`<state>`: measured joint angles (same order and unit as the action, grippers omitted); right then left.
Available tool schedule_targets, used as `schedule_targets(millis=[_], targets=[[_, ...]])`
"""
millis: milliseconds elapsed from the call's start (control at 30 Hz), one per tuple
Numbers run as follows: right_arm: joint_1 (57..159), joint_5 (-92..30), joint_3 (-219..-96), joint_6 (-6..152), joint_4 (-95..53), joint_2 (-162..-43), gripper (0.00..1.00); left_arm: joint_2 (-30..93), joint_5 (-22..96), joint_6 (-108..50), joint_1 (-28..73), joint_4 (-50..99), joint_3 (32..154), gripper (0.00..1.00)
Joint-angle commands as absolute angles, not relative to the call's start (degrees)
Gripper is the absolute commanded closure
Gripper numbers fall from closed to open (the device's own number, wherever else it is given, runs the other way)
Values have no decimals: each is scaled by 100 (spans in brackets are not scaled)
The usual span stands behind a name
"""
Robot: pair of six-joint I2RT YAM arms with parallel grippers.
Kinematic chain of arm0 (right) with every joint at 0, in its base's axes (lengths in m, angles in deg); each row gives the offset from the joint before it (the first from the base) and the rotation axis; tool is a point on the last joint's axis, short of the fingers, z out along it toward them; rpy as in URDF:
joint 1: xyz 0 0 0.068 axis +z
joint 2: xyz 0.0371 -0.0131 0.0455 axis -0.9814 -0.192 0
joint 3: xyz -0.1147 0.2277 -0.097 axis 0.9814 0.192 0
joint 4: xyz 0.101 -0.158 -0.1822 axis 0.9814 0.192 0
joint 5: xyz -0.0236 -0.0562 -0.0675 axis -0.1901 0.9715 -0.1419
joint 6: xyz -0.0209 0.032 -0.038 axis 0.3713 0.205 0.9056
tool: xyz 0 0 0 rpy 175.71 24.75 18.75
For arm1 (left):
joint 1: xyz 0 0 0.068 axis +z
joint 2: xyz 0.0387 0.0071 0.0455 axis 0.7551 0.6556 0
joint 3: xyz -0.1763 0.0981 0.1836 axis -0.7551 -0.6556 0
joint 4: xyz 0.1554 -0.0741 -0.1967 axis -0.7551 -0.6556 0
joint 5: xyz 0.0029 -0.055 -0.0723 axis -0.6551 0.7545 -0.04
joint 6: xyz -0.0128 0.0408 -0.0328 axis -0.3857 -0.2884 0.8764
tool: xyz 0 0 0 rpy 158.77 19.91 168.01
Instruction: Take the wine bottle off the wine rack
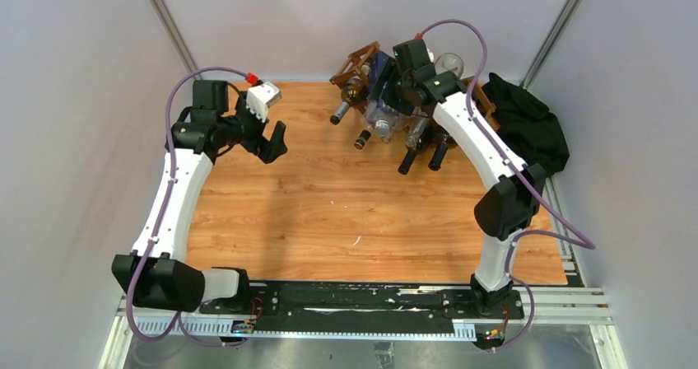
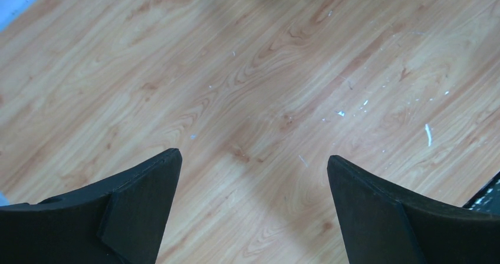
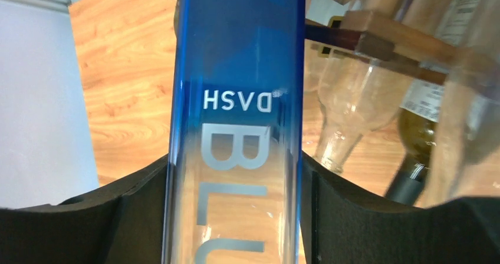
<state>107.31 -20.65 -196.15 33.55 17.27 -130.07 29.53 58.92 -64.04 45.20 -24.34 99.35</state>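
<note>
The surface carries the wine rack at its far edge, necks slanting outward for pulling. The blue wine bottle, lodged in the lattice, runs between the right fingers, which clasp both its sides, likely to draw it out. The left fingers gape wide above bare wood, holding nothing.

right claw at a wine bottle in the wine rack

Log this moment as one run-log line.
phase: grasp | right gripper: shut on blue bottle, bottle in wine rack | left gripper: open, empty, above table | removal: not yet done
</note>
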Motion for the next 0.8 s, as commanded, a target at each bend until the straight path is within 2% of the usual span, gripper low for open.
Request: schedule_targets(millis=[0, 300, 633, 767], targets=[[10850, -2624, -19346, 3988, 1636, -12304, 100, 2721, 5970, -7116, 4506, -2587, 10101, 0], [10855, -3336, -18681, 4135, 1653, -11491, 100, 2493, 6255, -7705, 4216, -2583, 10154, 0], [10977, -3707, -18490, 4106, 1966, -10702, 100, 2231, 6234, -8626, 3660, -2546, 10244, 0], [11319, -3841, -18621, 4234, 2285, -10730, 100, 1814, 6345, -8718, 3490, -1674, 9807, 0]])
